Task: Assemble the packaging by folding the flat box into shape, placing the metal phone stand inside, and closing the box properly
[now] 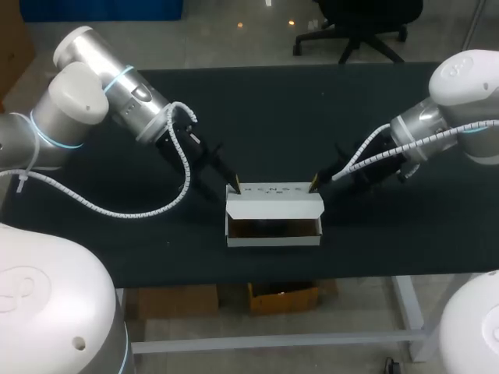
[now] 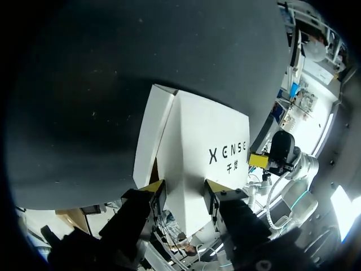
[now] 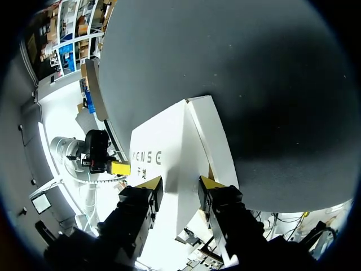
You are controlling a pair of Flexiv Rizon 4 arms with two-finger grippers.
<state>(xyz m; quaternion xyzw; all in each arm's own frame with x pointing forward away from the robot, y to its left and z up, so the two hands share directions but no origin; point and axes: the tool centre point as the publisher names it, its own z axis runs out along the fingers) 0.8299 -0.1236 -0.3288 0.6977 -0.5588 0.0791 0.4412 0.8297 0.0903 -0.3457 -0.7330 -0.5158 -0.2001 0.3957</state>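
1 white cardboard box: folded into shape, lid flap raised at the rear, standing near the front edge of the black table.
Your left gripper: 2 fingers apart, the lid's left end between them; contact possibly on both sides, unclear.
Your right gripper: 2 fingers likewise apart, at the lid's right end.

Head camera high behind, downward; wrist cameras close, facing each other across the shared box.
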